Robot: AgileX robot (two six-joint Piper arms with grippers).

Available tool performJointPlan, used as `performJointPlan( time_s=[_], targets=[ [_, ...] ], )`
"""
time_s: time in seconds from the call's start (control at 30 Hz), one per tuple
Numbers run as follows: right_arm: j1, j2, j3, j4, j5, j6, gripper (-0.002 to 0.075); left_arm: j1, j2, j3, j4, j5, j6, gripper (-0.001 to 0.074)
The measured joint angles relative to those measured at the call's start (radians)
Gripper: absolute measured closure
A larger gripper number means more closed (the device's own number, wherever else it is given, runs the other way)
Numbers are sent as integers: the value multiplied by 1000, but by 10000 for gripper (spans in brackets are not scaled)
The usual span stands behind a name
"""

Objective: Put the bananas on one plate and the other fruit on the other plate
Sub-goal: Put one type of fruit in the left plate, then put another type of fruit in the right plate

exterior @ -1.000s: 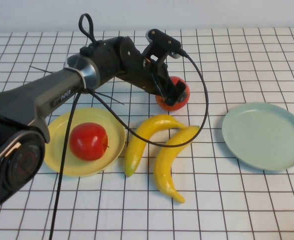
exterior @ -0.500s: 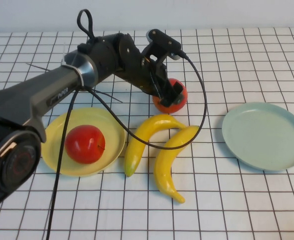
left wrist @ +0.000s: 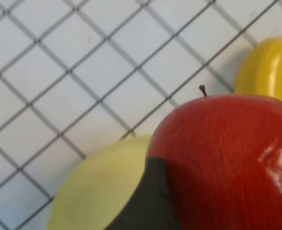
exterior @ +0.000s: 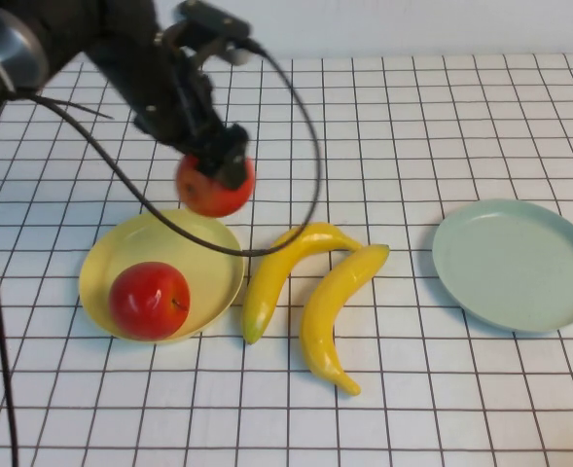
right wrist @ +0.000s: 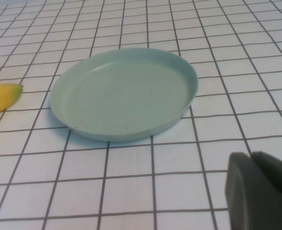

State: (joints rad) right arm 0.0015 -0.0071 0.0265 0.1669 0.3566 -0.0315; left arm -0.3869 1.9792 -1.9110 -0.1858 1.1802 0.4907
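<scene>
**Second apple heading for the yellow plate**

Low in the frame lie two bananas (exterior: pixel 310 292), not yet moved. At left, the yellow plate (exterior: pixel 218 258) holds one apple (exterior: pixel 150 300). Above it, the left gripper (exterior: pixel 218 167) is clamped on the other apple (exterior: pixel 214 187). It should lower gently onto bare plate before letting go. The green plate (exterior: pixel 516 263) waits at right. The right gripper (right wrist: pixel 260 191) hangs nearby; its fingers are shut on nothing.

The matte black left gripper (exterior: pixel 218 165) ends a black, blocky left arm (exterior: pixel 121 49) with a silver metal ring (exterior: pixel 4 44) at one joint. A small black camera housing (exterior: pixel 208 19) sits on the wrist, and thin black cables (exterior: pixel 305 146) loop from it. The right gripper (right wrist: pixel 260 191) shows as a dark grey rounded plastic finger.
</scene>
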Motion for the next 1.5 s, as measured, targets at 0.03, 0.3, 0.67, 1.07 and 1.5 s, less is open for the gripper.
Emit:
performJointPlan(
  time_s=[0.03,0.3,0.67,1.07,1.5],
  targets=[
    [-1,0,0,0,0,0,741,25,5,0,0,24,-2,143],
    [-1,0,0,0,0,0,741,156,39,0,-56,50,-9,143],
    [-1,0,0,0,0,0,741,165,130,0,-140,50,-9,68],
    [-1,0,0,0,0,0,741,172,131,0,-203,50,17,66],
    [0,0,0,0,0,0,741,150,-79,0,-255,50,12,640]
  ],
)
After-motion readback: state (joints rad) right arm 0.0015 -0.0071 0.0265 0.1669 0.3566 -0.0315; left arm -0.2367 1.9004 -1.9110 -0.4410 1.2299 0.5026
